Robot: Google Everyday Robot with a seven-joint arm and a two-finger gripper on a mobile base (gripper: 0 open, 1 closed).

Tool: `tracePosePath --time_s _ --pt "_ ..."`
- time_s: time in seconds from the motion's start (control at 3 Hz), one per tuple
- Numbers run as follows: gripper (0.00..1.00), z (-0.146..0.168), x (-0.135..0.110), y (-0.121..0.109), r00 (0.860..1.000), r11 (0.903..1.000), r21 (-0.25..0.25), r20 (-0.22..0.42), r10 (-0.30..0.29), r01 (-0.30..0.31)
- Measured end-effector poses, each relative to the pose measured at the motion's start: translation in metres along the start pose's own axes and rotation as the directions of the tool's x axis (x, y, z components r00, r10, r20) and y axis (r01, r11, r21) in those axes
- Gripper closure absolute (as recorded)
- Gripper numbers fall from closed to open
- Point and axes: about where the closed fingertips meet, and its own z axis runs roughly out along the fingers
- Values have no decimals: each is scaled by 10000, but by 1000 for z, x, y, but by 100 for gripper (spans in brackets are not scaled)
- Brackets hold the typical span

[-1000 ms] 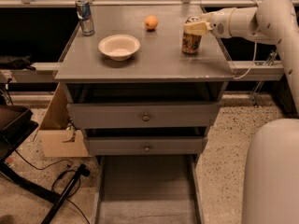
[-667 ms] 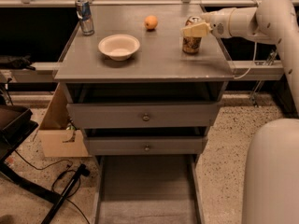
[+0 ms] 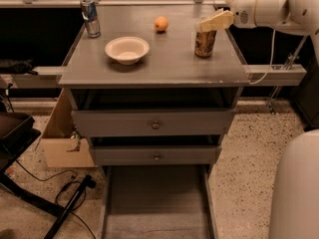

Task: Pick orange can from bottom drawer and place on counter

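The orange can stands upright on the right side of the counter. My gripper, cream-coloured on a white arm that comes in from the upper right, sits right at the can's top and hides its lid. The bottom drawer is pulled out at the foot of the cabinet, and its grey floor shows nothing on it.
A white bowl, a round orange fruit and a slim silver-blue can stand on the counter. Two upper drawers are shut. A cardboard box, a chair base and cables lie at the left; my white body is at the lower right.
My gripper has shifted slightly up and to the right at the can's top. The can stays in the same spot on the counter.
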Motion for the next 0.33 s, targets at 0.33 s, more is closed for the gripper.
tracePosePath --time_s 0.33 --pt "0 -35 -30 9 9971 9996 -9 711 -276 278"
